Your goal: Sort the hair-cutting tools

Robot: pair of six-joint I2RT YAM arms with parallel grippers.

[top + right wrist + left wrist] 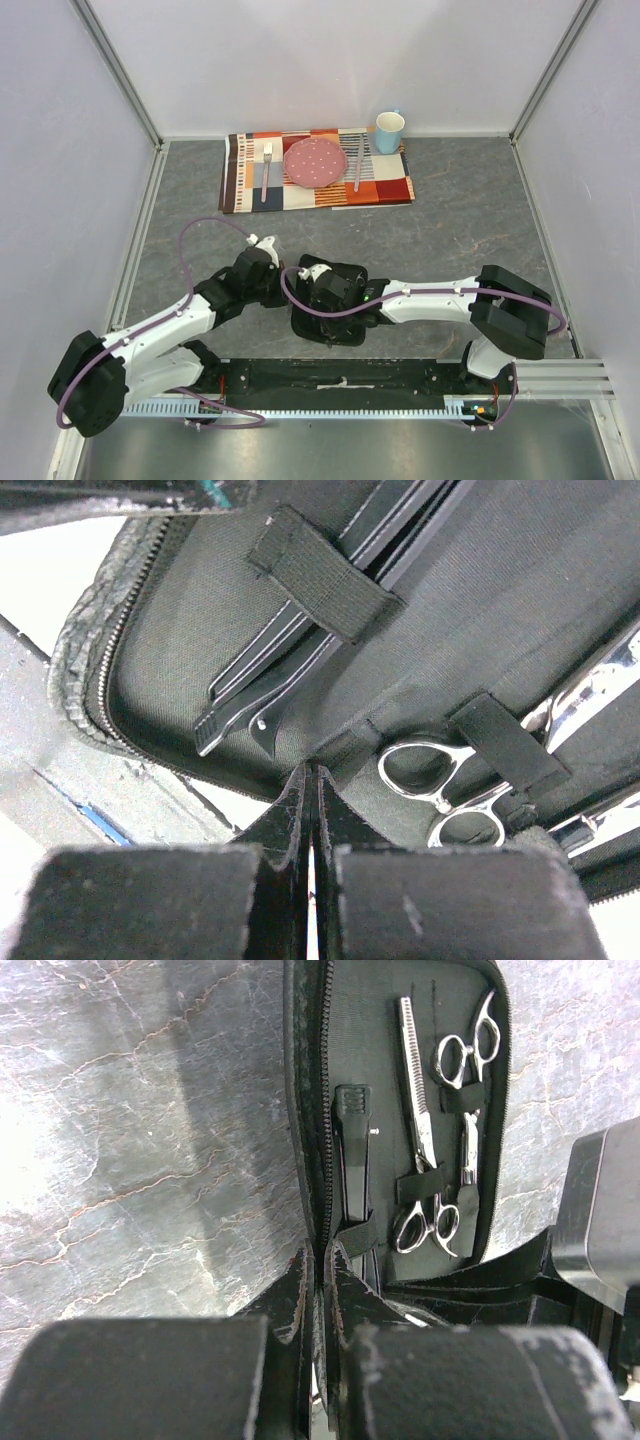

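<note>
A black zip case (345, 325) lies open between my two grippers. In the left wrist view its inside (385, 1080) holds a black hair clip (352, 1150), silver thinning scissors (418, 1090) and a second pair of silver scissors (466, 1055), all tucked under elastic straps. My left gripper (325, 1260) is shut on the case's zip edge. In the right wrist view my right gripper (310, 775) is shut on the case's rim, just below the black clips (270, 670) and the scissors' ring handles (435, 780).
A striped placemat (390, 185) lies at the back with a pink plate (315, 162), a fork (266, 170), a knife (358, 165) and a light blue cup (389, 130). White walls close in three sides.
</note>
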